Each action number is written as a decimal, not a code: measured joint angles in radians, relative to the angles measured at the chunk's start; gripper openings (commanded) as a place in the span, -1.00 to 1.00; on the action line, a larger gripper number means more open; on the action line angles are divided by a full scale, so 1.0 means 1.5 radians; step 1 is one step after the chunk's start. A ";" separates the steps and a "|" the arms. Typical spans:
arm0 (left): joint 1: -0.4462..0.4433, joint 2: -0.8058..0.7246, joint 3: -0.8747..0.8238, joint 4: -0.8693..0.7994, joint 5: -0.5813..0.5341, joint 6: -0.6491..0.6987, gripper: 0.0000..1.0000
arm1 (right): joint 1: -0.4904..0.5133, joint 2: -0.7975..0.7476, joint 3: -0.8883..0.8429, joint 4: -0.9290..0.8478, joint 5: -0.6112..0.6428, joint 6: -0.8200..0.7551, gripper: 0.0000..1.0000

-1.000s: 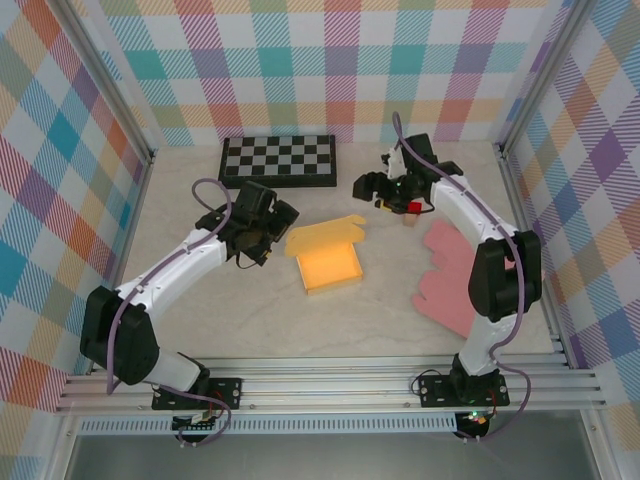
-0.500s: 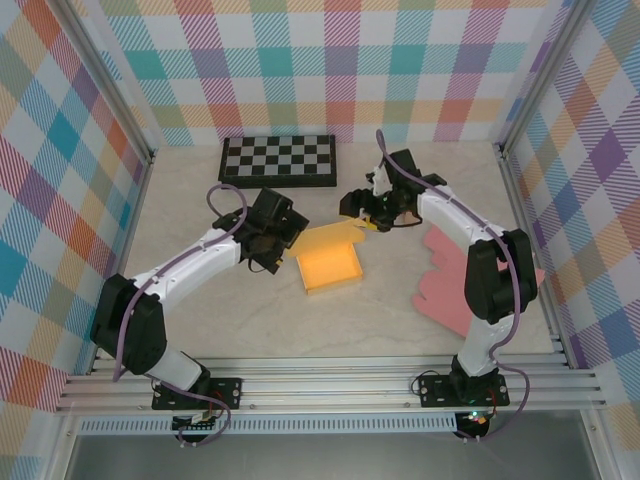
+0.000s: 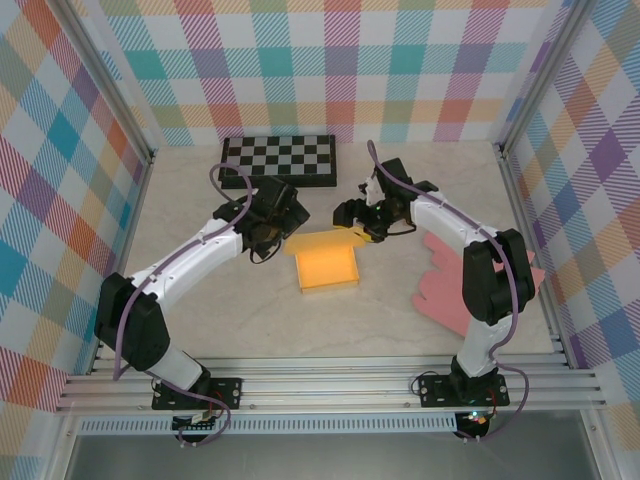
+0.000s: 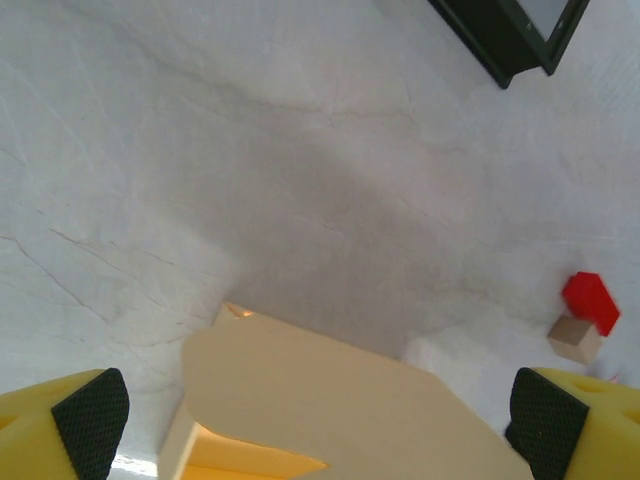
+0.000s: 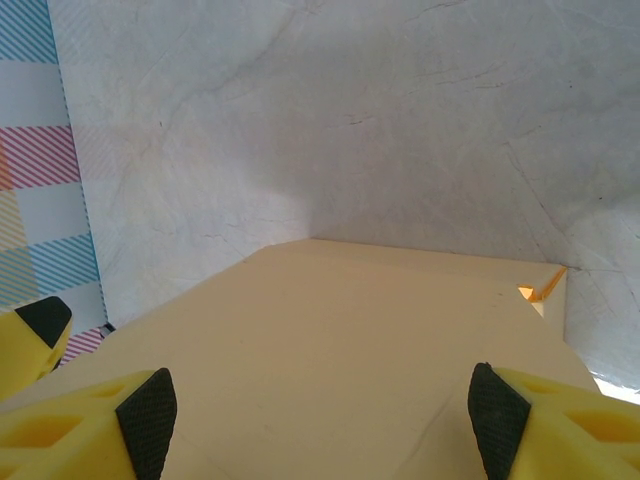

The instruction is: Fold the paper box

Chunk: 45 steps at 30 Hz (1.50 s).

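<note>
The yellow paper box (image 3: pixel 326 267) lies open at the table's middle, its back flap (image 3: pixel 322 241) raised along the far edge. My left gripper (image 3: pixel 284 222) hangs at the flap's left end and my right gripper (image 3: pixel 353 221) at its right end. In the left wrist view the pale flap (image 4: pixel 330 400) fills the gap of the open left gripper (image 4: pixel 320 425), with the box's orange inside (image 4: pixel 240 465) below it. The right wrist view has the flap (image 5: pixel 350 350) spread between the wide-open fingers (image 5: pixel 146 415) of the right gripper (image 5: pixel 322 420). Neither gripper pinches it.
A chessboard (image 3: pixel 278 160) lies at the back, its corner (image 4: pixel 510 35) close behind the left gripper. A pink flat sheet (image 3: pixel 450 282) lies to the right. A red block (image 4: pixel 590 300) and a wooden block (image 4: pixel 574 340) sit behind the box. Checked walls enclose the table.
My right gripper has moved in toward the box's back flap from the right side. The flap, earlier splayed out behind the box, now stands narrower along the far edge.
</note>
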 measured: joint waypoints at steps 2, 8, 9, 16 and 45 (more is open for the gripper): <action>0.004 0.004 -0.001 -0.003 0.002 0.024 1.00 | 0.000 0.000 0.000 0.000 0.000 0.000 0.59; 0.005 0.076 0.004 0.011 0.042 0.047 1.00 | 0.000 0.000 0.000 -0.002 0.000 0.003 0.59; 0.004 0.085 0.003 0.014 0.051 0.037 1.00 | 0.000 0.000 0.000 -0.002 0.000 0.005 0.59; -0.014 0.085 -0.018 0.061 0.094 -0.063 1.00 | 0.005 -0.018 -0.038 0.014 -0.006 0.050 0.58; -0.049 0.025 0.005 -0.020 -0.026 -0.053 0.54 | 0.044 -0.168 -0.067 -0.039 0.159 -0.111 0.60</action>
